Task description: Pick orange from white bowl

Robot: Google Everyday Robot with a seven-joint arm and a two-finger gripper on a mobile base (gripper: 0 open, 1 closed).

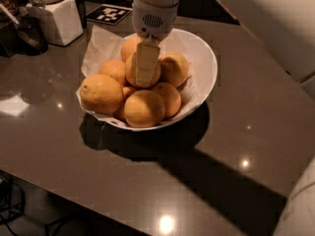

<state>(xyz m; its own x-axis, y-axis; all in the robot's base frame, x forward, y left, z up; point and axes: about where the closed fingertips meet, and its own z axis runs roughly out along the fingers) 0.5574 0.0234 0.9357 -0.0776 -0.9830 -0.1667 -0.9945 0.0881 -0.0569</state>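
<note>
The white bowl [207,58], lined with crinkled white paper, stands on the dark table and holds a pile of several oranges. My gripper [144,80] comes straight down from above onto the top of the pile. Its pale front side lies across the topmost orange [130,72] in the middle. The middle of that orange is hidden behind the gripper. A larger, slightly oblong orange [101,93] lies at the bowl's left edge, and another one [144,108] lies at the front.
A white square jar [55,17] stands at the back left, next to a dark utensil [27,33]. A black-and-white marker tag [109,14] lies behind the bowl. My pale arm body [268,23] fills the upper right. The table's front edge runs across the lower left.
</note>
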